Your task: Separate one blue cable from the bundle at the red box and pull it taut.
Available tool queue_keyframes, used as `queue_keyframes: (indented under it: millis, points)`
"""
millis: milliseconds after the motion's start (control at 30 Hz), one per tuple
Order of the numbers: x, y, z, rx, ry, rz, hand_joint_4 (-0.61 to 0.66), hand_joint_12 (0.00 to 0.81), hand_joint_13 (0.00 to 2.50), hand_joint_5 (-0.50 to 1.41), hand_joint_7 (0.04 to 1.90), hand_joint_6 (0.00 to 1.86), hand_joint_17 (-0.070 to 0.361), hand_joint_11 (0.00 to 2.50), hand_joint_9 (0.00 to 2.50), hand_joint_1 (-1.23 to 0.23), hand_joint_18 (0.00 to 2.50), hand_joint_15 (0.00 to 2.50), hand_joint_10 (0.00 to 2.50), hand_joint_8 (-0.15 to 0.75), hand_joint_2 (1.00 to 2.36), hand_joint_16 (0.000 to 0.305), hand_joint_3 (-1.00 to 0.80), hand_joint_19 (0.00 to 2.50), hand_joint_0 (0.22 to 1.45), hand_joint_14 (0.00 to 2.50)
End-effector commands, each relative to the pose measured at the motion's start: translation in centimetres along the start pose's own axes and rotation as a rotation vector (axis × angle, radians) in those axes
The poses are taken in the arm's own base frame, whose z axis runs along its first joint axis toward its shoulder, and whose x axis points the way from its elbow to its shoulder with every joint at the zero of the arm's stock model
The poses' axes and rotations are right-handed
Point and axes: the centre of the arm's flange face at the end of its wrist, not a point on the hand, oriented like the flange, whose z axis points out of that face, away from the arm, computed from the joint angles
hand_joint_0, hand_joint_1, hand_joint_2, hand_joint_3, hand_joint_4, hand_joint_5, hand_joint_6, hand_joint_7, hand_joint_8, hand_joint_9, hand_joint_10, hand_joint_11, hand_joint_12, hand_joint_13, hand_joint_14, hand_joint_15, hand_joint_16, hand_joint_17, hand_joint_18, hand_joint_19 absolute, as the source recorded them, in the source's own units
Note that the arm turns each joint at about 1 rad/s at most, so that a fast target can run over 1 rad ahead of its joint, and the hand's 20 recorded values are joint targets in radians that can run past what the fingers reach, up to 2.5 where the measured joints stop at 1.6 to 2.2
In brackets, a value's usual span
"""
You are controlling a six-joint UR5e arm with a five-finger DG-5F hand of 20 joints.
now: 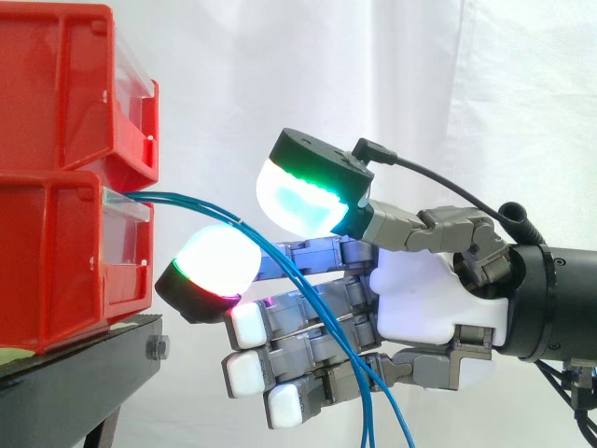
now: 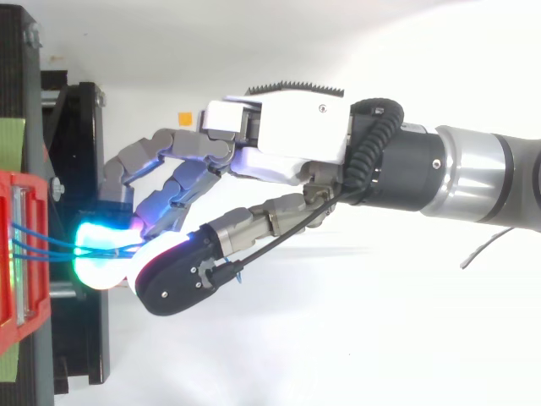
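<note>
Right now the hand (image 1: 429, 299) is hovering level just beside the red bins, and whether it is gripping anything I cannot tell. Blue cables (image 1: 187, 198) are coming out of the lower red bin (image 1: 47, 261), crossing the hand and hanging down in front of its palm. Behind them, the upper red bin (image 1: 56, 84) is sitting stacked on the lower one, on the black stand (image 1: 84, 373) before the white curtain (image 1: 373, 75).

**No writing can be read**

No text, number, brand or sign is legible on any surface. A small orange sticker (image 2: 183, 117) sits at about 9 o'clock from the hand (image 2: 287, 139). Whether it carries print cannot be told.
</note>
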Motion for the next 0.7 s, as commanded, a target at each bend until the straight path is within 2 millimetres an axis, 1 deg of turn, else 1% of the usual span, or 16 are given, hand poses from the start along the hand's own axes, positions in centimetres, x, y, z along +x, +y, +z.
queue_keyframes:
  millis: [0,167,267,400,667]
  points:
    - [0.11,0.01,0.01,0.000,0.001,0.000,0.19,0.387,0.87,-0.17,0.87,0.80,0.103,0.75,0.86,-0.64,0.79,0.57,0.01,0.347,1.00,0.046,-0.49,0.65,0.55,0.02]
    - [0.23,0.01,0.01,0.000,0.003,0.003,0.19,0.380,0.89,-0.16,0.88,0.82,0.102,0.77,0.89,-0.70,0.82,0.58,0.01,0.343,1.00,0.045,-0.49,0.66,0.56,0.02]
    - [0.23,0.01,0.01,0.000,0.003,0.003,0.17,0.374,0.89,-0.16,0.90,0.84,0.099,0.77,0.90,-0.73,0.83,0.59,0.01,0.339,1.01,0.044,-0.43,0.67,0.59,0.02]
    - [0.22,0.13,0.02,-0.002,0.001,0.007,0.14,0.372,0.90,-0.17,0.93,0.85,0.099,0.79,0.91,-0.74,0.84,0.60,0.01,0.338,1.01,0.044,-0.34,0.68,0.60,0.02]
    - [0.07,0.02,0.01,0.000,0.007,0.006,0.17,0.375,0.91,-0.17,0.92,0.87,0.099,0.81,0.92,-0.73,0.85,0.61,0.01,0.339,1.01,0.044,-0.35,0.69,0.61,0.02]
